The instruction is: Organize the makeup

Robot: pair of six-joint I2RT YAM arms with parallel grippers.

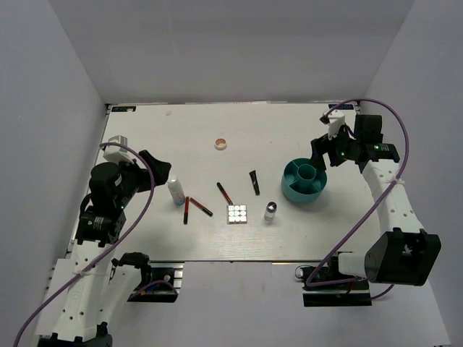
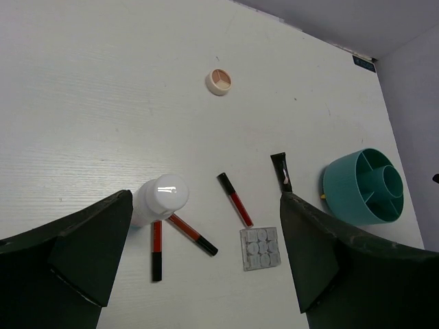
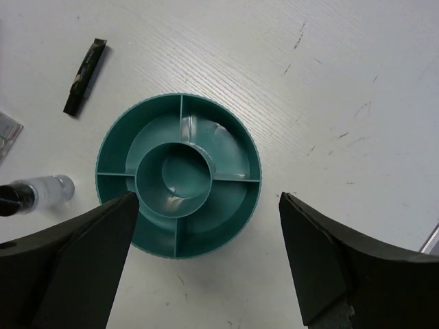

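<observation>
White table (image 1: 145, 130) carries everything. A teal divided tub (image 1: 304, 181) sits right of centre in the top view, empty, below the wide-spread right fingers (image 3: 68, 260). The left fingers (image 2: 82, 253), equally wide, hang over the white bottle (image 1: 176, 192) at left of centre; it looks rigid, smooth and probably light, so grip across its body. Mid-frame lie the flat palette (image 1: 237, 213), silver-capped vial (image 1: 270, 211), black tube (image 1: 255, 182) and roll-prone pencils (image 1: 200, 207). The peach compact (image 1: 221, 144) sits above them.
</observation>
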